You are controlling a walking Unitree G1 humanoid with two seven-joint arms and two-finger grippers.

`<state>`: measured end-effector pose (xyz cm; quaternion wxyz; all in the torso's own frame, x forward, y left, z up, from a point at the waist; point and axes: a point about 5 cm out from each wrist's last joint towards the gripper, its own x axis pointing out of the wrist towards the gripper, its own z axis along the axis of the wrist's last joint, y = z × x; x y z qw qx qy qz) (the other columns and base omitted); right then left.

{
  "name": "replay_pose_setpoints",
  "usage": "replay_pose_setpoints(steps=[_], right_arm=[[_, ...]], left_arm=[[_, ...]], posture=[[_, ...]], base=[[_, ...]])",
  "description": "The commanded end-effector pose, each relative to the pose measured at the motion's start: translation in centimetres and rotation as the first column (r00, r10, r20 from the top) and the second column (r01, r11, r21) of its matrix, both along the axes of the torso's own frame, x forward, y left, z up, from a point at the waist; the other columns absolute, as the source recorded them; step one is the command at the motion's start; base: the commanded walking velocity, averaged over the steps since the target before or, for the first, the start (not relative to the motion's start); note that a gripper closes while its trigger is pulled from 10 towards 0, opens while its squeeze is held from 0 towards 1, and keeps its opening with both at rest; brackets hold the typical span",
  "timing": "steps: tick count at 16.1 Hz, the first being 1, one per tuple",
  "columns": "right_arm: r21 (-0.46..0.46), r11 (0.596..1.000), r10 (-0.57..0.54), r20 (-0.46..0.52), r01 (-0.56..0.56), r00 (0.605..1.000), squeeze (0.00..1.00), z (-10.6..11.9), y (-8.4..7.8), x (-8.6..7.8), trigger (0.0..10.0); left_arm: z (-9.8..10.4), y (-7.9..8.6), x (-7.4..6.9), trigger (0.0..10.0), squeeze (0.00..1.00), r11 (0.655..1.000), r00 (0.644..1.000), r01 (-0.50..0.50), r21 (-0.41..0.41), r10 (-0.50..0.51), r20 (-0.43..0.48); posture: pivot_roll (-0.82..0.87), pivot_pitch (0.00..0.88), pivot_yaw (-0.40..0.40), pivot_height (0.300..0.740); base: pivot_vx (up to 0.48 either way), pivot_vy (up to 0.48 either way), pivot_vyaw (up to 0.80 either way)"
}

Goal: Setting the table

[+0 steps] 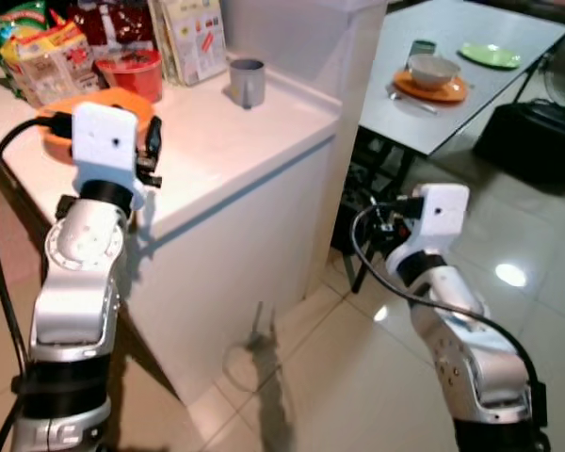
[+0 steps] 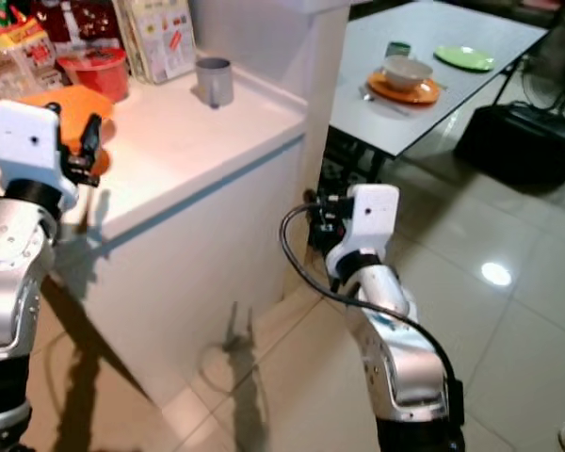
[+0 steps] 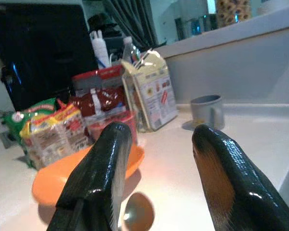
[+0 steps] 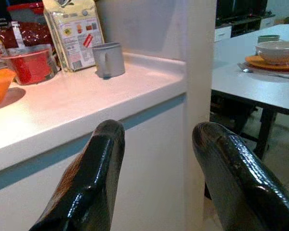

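Left claw (image 3: 156, 185) released above counter (image 1: 207, 160), facing orange plate (image 3: 62, 175): likely rigid, light, slick; best pinched at rim. Right claw (image 4: 159, 178) released, idle.

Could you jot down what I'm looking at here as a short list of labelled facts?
Place: white counter, dining table beyond
On counter: grey mug, orange plate, red tub, snack packets
On table: bowl on an orange plate, spoon, green plate
Left gripper: open, over the counter by the orange plate
Right gripper: open, below counter level, holding nothing
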<state>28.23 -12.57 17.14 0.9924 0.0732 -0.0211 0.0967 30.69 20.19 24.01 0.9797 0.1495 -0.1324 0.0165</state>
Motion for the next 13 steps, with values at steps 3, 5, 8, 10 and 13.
replay_pose_setpoints(steps=[3, 5, 8, 10, 13], right_arm=[[-0.033, 0.999, -0.009, 0.043, 0.01, 0.999, 0.0, 0.74, -0.47, 0.02, 10.0], [-0.075, 0.997, 0.003, 0.056, 0.001, 0.998, 0.0, 0.94, -0.36, 0.05, 10.0], [-0.096, 0.995, 0.005, 0.055, 0.001, 0.998, 0.0, 0.96, -0.38, 0.12, 10.0], [-0.1, 0.995, 0.005, 0.053, 0.0, 0.999, 0.0, 0.9, -0.38, 0.13, 10.0], [-0.106, 0.994, 0.01, 0.055, -0.004, 0.998, 0.0, 0.88, -0.36, 0.13, 10.0]], left_arm=[[0.09, -0.9, 0.13, 10.0, 0.0, 0.999, 0.999, 0.031, -0.019, -0.031, 0.008], [0.08, -0.96, 0.18, 10.0, 0.0, 0.999, 0.999, 0.033, -0.022, -0.033, 0.008], [0.11, -0.93, 0.2, 10.0, 0.0, 0.999, 0.999, 0.031, -0.025, -0.031, 0.01], [0.11, -0.95, 0.2, 10.0, 0.0, 0.999, 1.0, 0.029, -0.028, -0.029, 0.01], [0.1, -0.98, 0.21, 10.0, 0.0, 0.999, 1.0, 0.03, -0.03, -0.03, 0.01]], posture=[[-0.01, 0.0, 0.015, 0.74], [-0.01, 0.0, 0.015, 0.74], [-0.01, 0.0, 0.014, 0.74], [-0.02, 0.0, 0.013, 0.74], [-0.02, 0.0, 0.014, 0.74]], base=[[0.23, 0.0, 0.0], [0.384, 0.0, 0.0], [0.394, 0.0, 0.8], [0.399, 0.0, 0.8], [0.404, 0.0, 0.8]])
